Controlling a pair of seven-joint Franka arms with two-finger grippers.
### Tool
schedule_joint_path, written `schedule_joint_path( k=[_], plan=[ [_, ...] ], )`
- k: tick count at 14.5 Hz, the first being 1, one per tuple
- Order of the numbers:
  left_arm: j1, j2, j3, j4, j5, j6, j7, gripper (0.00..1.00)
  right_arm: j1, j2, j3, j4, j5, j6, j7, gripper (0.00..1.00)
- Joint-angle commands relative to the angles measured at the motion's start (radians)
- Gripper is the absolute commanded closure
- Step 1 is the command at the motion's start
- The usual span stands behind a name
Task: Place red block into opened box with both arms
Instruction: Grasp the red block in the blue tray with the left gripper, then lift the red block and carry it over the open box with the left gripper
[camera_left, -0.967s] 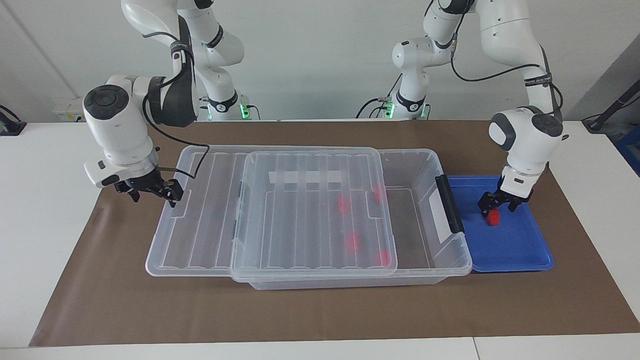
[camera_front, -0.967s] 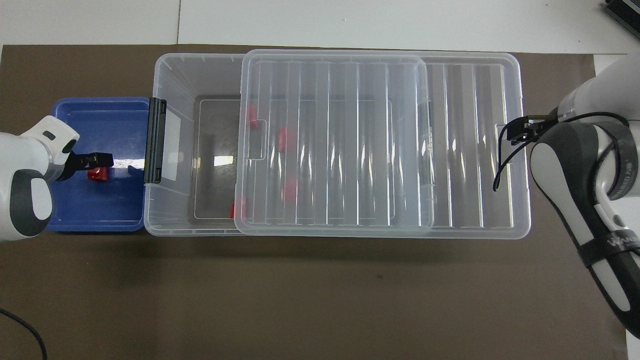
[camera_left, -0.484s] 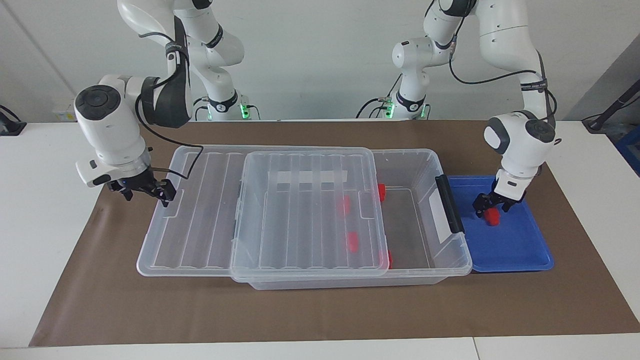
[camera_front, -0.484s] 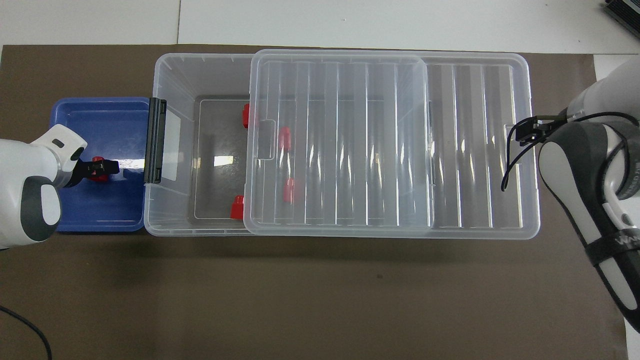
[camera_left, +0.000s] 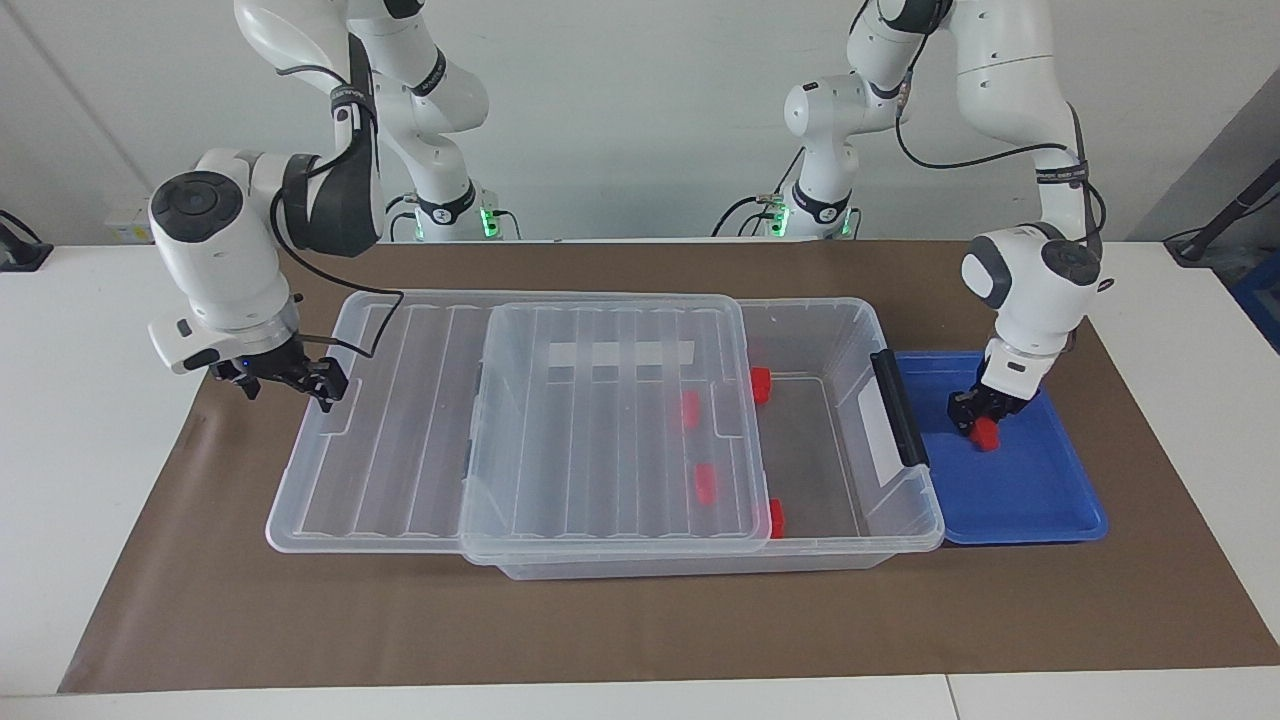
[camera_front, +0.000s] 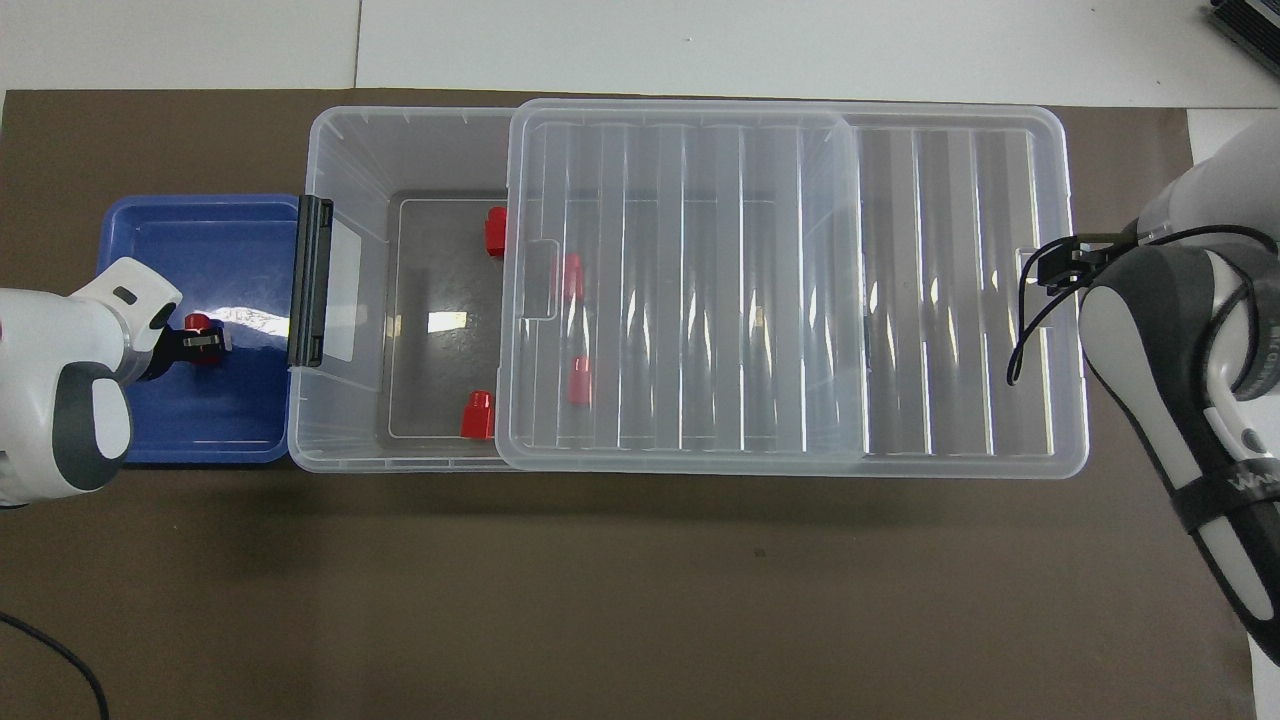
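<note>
Box on counter, lid slid toward right arm's end, gap open by tray. Right gripper at lid edge, grip unclear; better keep lid steady. Left gripper clenched on block low in tray. Advice: lift straight, clear handle, release over gap.

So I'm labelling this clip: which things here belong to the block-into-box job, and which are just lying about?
In the job:
- red block in the blue tray, left gripper shut on it
- box, open at that end
- lid, right gripper at its edge

Lying about:
- four red blocks already inside
- brown mat
</note>
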Motion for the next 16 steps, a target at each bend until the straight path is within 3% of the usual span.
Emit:
schedule_joint_path(
  k=[1, 5, 8, 12, 16],
  plan=[
    [0.004, 0.003, -0.004, 0.054, -0.013, -0.11, 0.015, 1.0, -0.012, -0.018, 0.004, -0.006, -0.03, -0.021, -0.021, 0.0],
    [-0.016, -0.002, -0.015, 0.243, -0.019, -0.376, -0.026, 1.0, -0.013, -0.018, 0.004, -0.006, -0.064, -0.026, -0.021, 0.0],
    [-0.034, -0.014, -0.015, 0.333, -0.1, -0.511, -0.117, 1.0, -0.015, -0.018, 0.004, -0.006, -0.066, -0.026, -0.021, 0.0],
    [-0.098, -0.08, -0.024, 0.384, -0.161, -0.566, -0.391, 1.0, -0.013, -0.025, 0.006, -0.004, -0.066, -0.032, -0.021, 0.0],
    [-0.115, -0.086, -0.049, 0.517, -0.241, -0.686, -0.601, 1.0, -0.003, -0.082, 0.016, 0.022, 0.026, -0.053, -0.01, 0.0]
  ],
)
